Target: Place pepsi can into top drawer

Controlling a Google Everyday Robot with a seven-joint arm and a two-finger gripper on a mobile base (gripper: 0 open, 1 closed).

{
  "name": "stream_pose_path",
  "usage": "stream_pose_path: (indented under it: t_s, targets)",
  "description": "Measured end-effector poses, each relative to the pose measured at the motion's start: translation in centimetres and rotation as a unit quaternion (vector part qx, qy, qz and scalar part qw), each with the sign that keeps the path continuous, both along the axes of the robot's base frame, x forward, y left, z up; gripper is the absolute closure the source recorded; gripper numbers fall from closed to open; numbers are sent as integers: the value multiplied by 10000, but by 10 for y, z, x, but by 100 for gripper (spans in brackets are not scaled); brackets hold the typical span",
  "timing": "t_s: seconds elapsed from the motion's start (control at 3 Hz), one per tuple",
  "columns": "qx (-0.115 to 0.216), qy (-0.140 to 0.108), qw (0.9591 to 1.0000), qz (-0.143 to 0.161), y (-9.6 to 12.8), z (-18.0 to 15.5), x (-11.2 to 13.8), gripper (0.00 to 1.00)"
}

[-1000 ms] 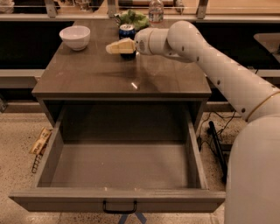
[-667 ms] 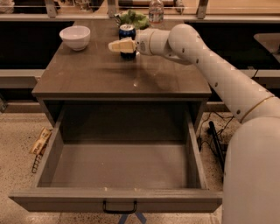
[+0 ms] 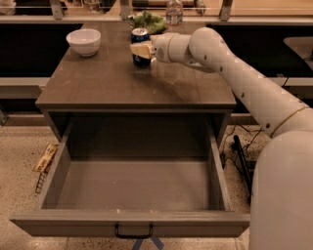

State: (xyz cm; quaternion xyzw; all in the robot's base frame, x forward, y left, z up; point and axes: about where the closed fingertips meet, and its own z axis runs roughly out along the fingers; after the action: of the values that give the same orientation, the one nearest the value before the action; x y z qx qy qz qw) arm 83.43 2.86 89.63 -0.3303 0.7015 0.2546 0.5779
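The pepsi can (image 3: 140, 34) stands upright on the back middle of the grey-brown cabinet top (image 3: 112, 83). My gripper (image 3: 141, 49) reaches in from the right and is right at the can, overlapping its front at mid-height. The can rests on the top. The top drawer (image 3: 132, 222) is pulled fully out below, toward the camera, with nothing in it; its small black handle (image 3: 133, 233) is at the centre of the front panel.
A white bowl (image 3: 83, 41) sits at the back left of the top. A green bag (image 3: 150, 21) and a clear plastic bottle (image 3: 174, 10) stand behind the can. A snack packet (image 3: 45, 157) lies on the floor at left; cables (image 3: 240, 152) at right.
My gripper has moved only slightly, still overlapping the can. The can, the bowl and the drawer have not moved.
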Motion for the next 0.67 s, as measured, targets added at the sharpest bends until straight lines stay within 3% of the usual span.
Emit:
stream_pose_path:
  t_s: [0.33,0.67]
  targets:
    - [28,157,9998,137,-9,18,-30,95]
    - [262,288,9989,278,-18,52,-85,100]
